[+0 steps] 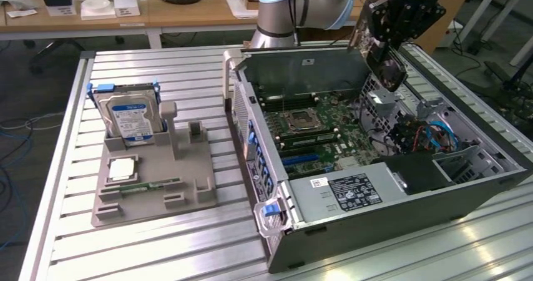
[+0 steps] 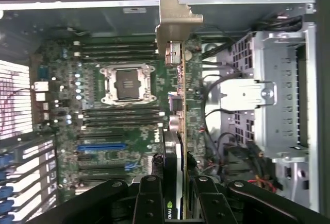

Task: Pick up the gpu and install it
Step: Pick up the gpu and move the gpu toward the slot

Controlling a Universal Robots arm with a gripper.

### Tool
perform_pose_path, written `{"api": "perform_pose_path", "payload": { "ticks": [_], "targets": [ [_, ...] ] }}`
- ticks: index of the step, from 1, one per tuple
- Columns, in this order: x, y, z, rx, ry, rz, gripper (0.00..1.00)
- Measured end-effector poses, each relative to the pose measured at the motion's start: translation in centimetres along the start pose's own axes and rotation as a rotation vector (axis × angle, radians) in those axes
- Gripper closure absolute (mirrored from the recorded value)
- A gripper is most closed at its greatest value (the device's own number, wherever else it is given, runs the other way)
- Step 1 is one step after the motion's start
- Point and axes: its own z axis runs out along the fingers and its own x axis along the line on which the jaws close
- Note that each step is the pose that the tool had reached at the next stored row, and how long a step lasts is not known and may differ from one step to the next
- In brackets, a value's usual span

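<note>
Slats of aluminium form the table, and an open computer case lies on it toward the exterior view's right, its open side facing up. The arm rises behind the case. On the exterior view's left, a grey holder sits well apart from the case. Inside the case lies the green motherboard, with its processor socket between rows of memory slots.

Above the open case the gpu hangs tilted in the air, not seated in any slot. The wrist view shows it edge-on over the board, beside the socket, with its silvery bracket at the far end. The end effector is clamped narrowly on the gpu, with black fingers on either face.

In the holder a blue-labelled hard drive stands upright, a processor chip lies flat, and a memory stick lies just beside the chip.
</note>
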Motion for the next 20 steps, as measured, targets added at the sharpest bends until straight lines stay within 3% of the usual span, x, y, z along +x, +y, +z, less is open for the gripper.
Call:
{"api": "perform_pose_path", "payload": {
  "ticks": [5, 11, 20],
  "targets": [
    [-1.6, 0.12, 0.05, -0.0002, 0.0000, 0.000, 0.73],
    [-1.6, 0.11, 0.08, 0.0001, 0.0001, 0.000, 0.73],
    [-1.6, 0.02, 1.62, -0.0002, 0.0001, 0.000, 0.73]
  ]
}}
